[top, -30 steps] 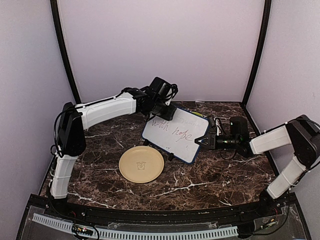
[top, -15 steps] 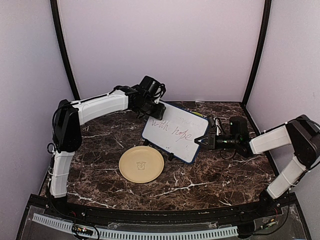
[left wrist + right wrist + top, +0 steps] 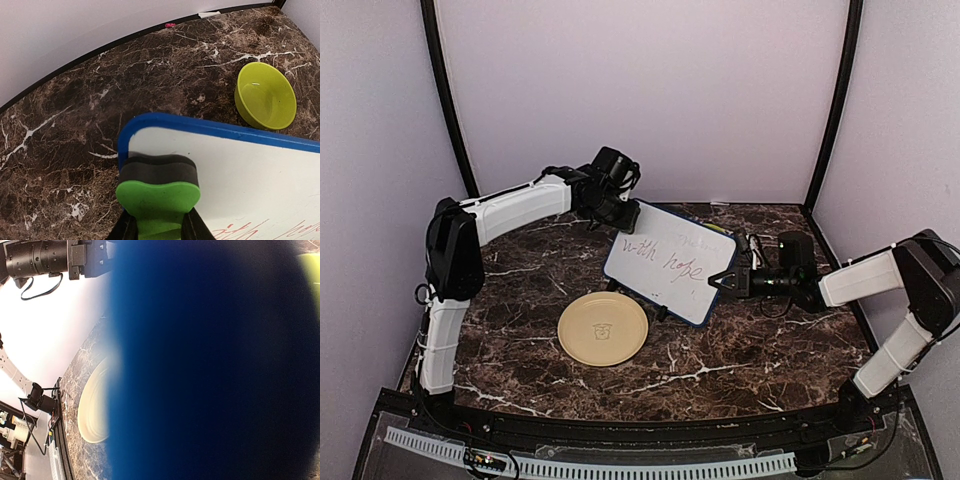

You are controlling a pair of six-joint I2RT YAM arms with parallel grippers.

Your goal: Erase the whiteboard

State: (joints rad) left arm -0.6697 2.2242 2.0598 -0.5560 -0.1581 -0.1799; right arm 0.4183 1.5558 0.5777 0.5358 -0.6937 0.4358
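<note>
The whiteboard (image 3: pixel 670 262) stands tilted on black easel feet at mid-table, with red writing across its middle. My left gripper (image 3: pixel 623 215) is shut on a green eraser (image 3: pixel 157 192) with a dark felt layer. The felt presses on the board's top-left corner (image 3: pixel 150 145). The left gripper (image 3: pixel 157 227) shows only as two dark fingers at the eraser's waist. My right gripper (image 3: pixel 728 281) is closed on the board's right edge. In the right wrist view the blurred blue frame (image 3: pixel 210 365) fills most of the picture and hides the fingers.
A round tan plate (image 3: pixel 603 328) lies flat in front of the board and shows at the left of the right wrist view (image 3: pixel 95 405). A yellow-green bowl (image 3: pixel 265 95) sits on the marble behind the board. Purple walls enclose the table.
My left gripper has slid the eraser left and back along the board, from over the writing to the top-left corner. The right arm and board have not moved.
</note>
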